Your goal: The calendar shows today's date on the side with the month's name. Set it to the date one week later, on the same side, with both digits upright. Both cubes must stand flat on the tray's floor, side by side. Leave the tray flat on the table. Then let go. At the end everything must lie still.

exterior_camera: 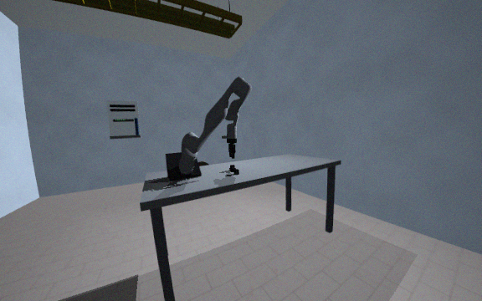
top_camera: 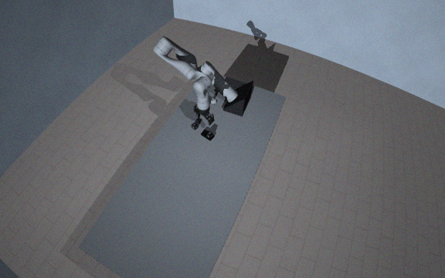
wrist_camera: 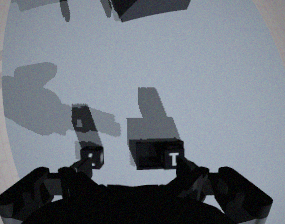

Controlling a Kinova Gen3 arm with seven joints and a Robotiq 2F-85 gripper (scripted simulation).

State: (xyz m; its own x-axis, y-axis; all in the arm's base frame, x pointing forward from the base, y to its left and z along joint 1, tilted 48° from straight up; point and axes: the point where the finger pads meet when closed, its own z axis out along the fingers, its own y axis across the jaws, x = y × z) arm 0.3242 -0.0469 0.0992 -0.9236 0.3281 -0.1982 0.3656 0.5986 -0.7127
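Observation:
The calendar (top_camera: 208, 133) is a small dark block on the grey table, close to the arm's base. It also shows in the exterior view (exterior_camera: 233, 169). In the wrist view the calendar (wrist_camera: 154, 141) lies below me, close to my right fingertip. A white T shows on it, but its other characters are too dark and small to tell. My gripper (top_camera: 203, 124) hangs above the table, just beside and above the calendar, pointing down. The gripper (wrist_camera: 132, 157) is wide open with nothing between the fingers. From the side the gripper (exterior_camera: 232, 153) is a clear gap above the table top.
The arm's dark base block (top_camera: 238, 96) stands at the table's near-arm end, just behind the calendar. The long grey table (top_camera: 184, 181) stretches away from it. A wall panel (exterior_camera: 123, 119) hangs behind.

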